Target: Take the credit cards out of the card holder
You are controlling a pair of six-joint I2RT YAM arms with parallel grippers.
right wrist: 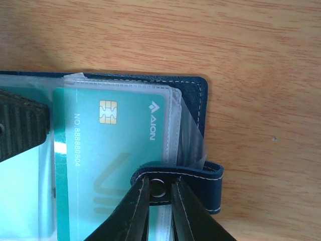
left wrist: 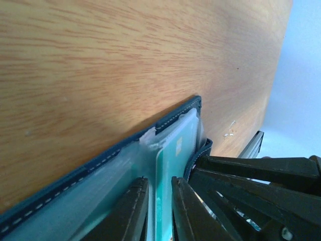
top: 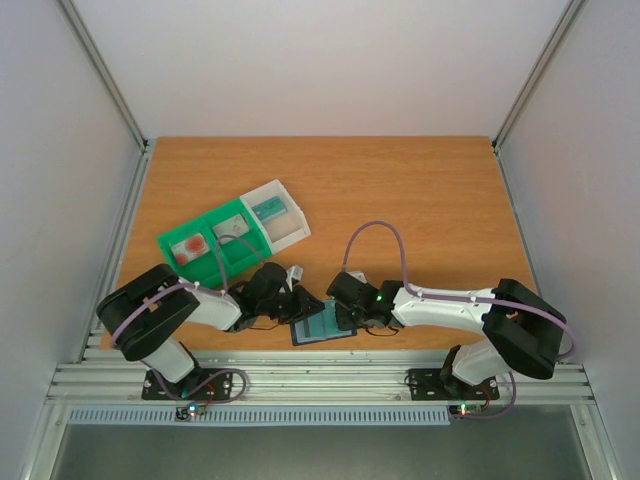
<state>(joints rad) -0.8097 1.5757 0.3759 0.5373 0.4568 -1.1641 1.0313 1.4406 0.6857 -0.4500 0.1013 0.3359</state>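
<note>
From my screens, the job has barely started. The card holder (top: 322, 328) lies open and flat on the bench (top: 400, 200), close to the near edge and between the two arms. The teal card (right wrist: 115, 150) sits chip side up inside its clear sleeve (right wrist: 188, 130), so I judge that nothing has come out of this pocket yet. The right tool (right wrist: 161, 211) is clamped on the tab clasp (right wrist: 200, 175), one finger on each side of the snap. I read that as pinning the holder in place for the pull. The left tool (left wrist: 159, 211) is down on the open face with its fingers (left wrist: 131, 211) drawn to a narrow slit, and the teal card shows in that slit. I cannot tell whether they actually pinch the card's edge or only rest on the sleeve over it. More sleeves are layered behind the teal one, and I cannot make out whether they hold further cards. The green-and-white tray (top: 200, 223) stands well apart, farther back on the left. Something teal lies in its white compartment, but it is too small for me to call it a card. What remains is to draw this card clear of its sleeve, then do the same for any others behind it.
</note>
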